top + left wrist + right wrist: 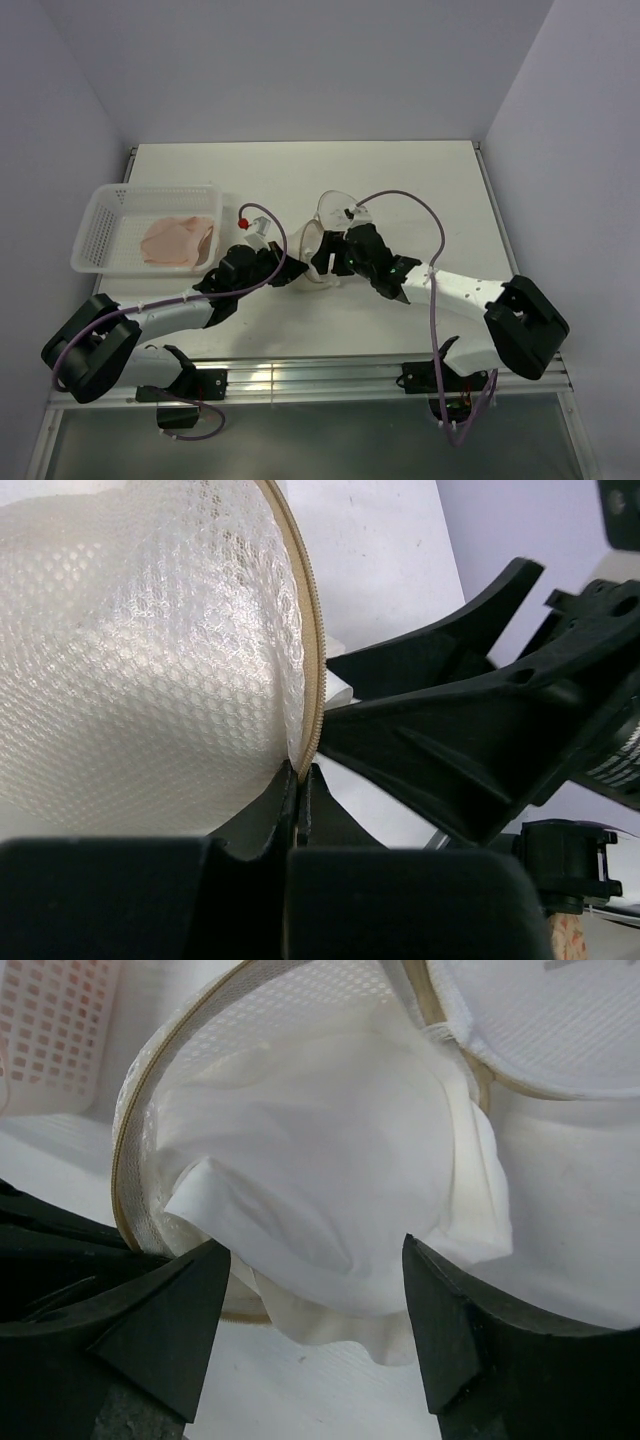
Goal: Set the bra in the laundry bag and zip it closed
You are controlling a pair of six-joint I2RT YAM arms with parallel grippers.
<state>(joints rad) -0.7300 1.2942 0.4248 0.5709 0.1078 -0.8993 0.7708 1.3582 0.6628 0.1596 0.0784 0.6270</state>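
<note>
Open laundry bag (320, 238) held at the middle of the counter (430, 185).
The left pincer (300, 778) is clamped on its rim; the right pincer (315, 1295) stands apart before its mouth; the bra (178, 240) lies in the bag's mouth.

Wearing white shells along the long links of the left arm (165, 315) and right arm (465, 292), with bulky black housings swelling at every joint. Trailing a thin mauve cable (400, 192) over each (a small red cap (242, 218) showing at twelve o'clock from the left wrist). Ending in matte black, wedge-shaped fingers (170, 1320).
</note>
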